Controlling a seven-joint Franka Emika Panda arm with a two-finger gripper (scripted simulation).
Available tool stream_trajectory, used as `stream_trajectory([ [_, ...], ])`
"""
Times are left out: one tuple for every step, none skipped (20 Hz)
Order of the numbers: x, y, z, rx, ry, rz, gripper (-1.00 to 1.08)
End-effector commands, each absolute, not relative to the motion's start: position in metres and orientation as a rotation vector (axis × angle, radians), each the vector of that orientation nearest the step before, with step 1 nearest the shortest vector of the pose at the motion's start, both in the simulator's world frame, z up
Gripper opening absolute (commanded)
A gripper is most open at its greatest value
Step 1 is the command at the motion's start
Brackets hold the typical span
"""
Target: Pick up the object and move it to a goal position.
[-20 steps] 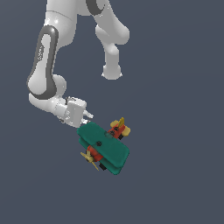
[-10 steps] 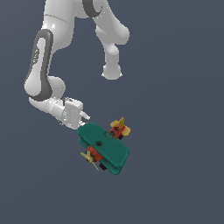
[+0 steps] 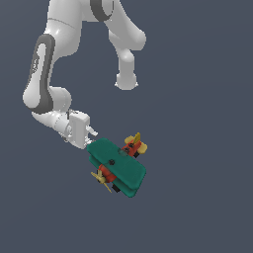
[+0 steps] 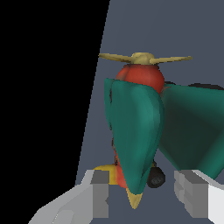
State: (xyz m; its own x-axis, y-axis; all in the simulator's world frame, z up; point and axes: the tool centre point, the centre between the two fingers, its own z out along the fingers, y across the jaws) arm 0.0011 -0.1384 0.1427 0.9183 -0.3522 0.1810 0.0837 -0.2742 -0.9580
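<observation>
The object is a toy biplane with teal-green wings, a red body and a yellow propeller, lying low in the exterior view on the grey floor. My gripper is at the wing end on the exterior view's left. In the wrist view the biplane fills the middle, with the propeller farthest from me and a black wheel near the fingers. The gripper is open. Its two grey fingers stand either side of the wing tip, with a gap showing on each side.
The white arm bends over the exterior view's left and upper part, and its base link hangs in the upper middle. Plain dark grey floor surrounds everything. A black area covers one side of the wrist view.
The hand and forearm have shifted slightly toward the exterior view's left and downward. The biplane has stayed where it was.
</observation>
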Motion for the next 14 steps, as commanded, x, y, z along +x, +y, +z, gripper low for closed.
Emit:
stream_trajectory([
  [0.0038,-0.1417,0.1450,-1.796,0.193,-0.453,0.28],
  [0.0048,-0.1428,0.1459,-1.793,0.190,-0.462,0.28],
  [0.0056,-0.1439,0.1468,-1.791,0.188,-0.471,0.28],
  [0.0065,-0.1448,0.1476,-1.788,0.185,-0.480,0.28],
  [0.0072,-0.1457,0.1484,-1.786,0.182,-0.488,0.28],
  [0.0079,-0.1465,0.1492,-1.785,0.180,-0.495,0.28],
  [0.0086,-0.1473,0.1499,-1.783,0.177,-0.502,0.28],
  [0.0092,-0.1479,0.1506,-1.782,0.175,-0.508,0.28],
  [0.0097,-0.1485,0.1512,-1.781,0.173,-0.513,0.28],
  [0.0102,-0.1491,0.1517,-1.779,0.171,-0.518,0.28],
  [0.0106,-0.1496,0.1523,-1.778,0.169,-0.523,0.28],
  [0.0110,-0.1500,0.1528,-1.778,0.168,-0.527,0.28],
  [0.0114,-0.1504,0.1532,-1.777,0.166,-0.531,0.28],
  [0.0116,-0.1506,0.1534,-1.776,0.165,-0.533,0.28],
])
